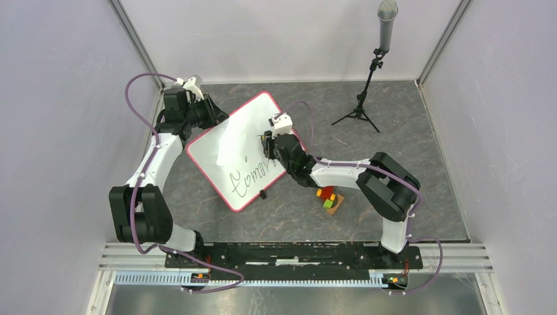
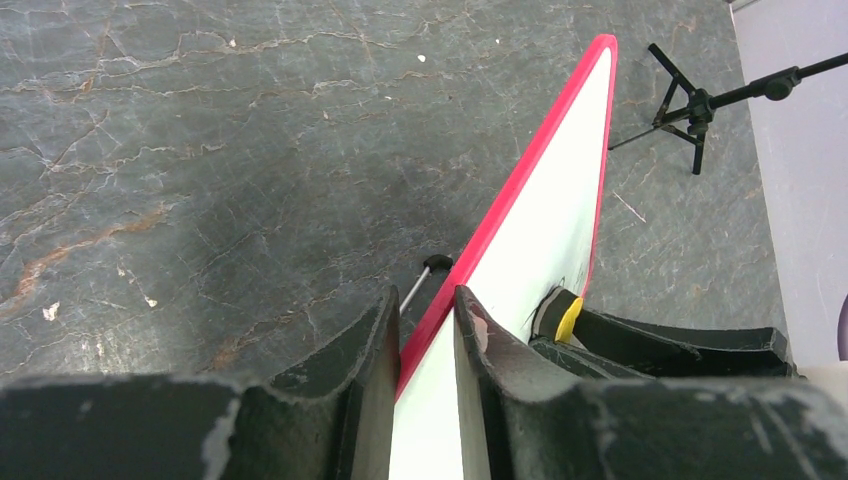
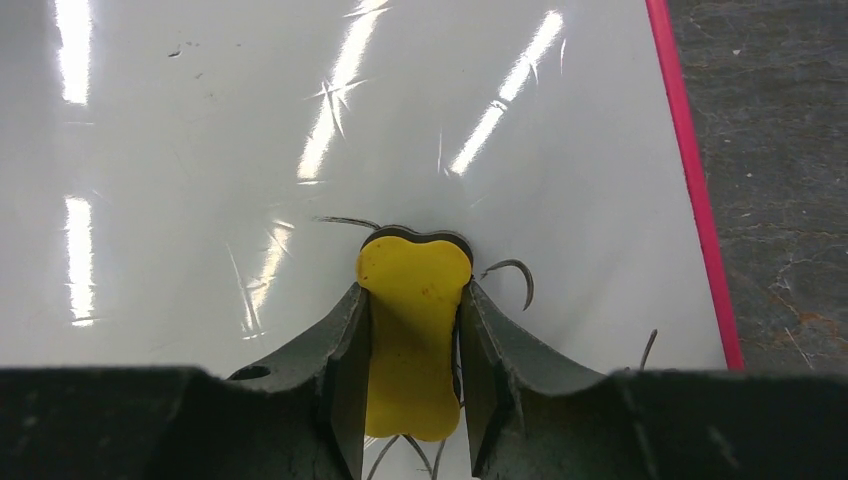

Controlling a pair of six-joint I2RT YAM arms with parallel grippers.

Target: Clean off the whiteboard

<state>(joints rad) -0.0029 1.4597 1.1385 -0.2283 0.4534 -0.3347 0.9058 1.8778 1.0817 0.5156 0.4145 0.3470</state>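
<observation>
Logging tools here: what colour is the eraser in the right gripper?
The eraser is yellow, clearest in the right wrist view.

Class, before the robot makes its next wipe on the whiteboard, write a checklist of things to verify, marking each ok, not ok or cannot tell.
1. The left tool is shut on the whiteboard rim: ok.
2. The right tool is shut on the yellow eraser: ok.
3. The eraser's end meets the board surface: ok.
4. The writing is all wiped: not ok, text is left toward the near corner.
5. Pressing force is enough: cannot tell.
6. The coloured blocks lie off the board: ok.
</observation>
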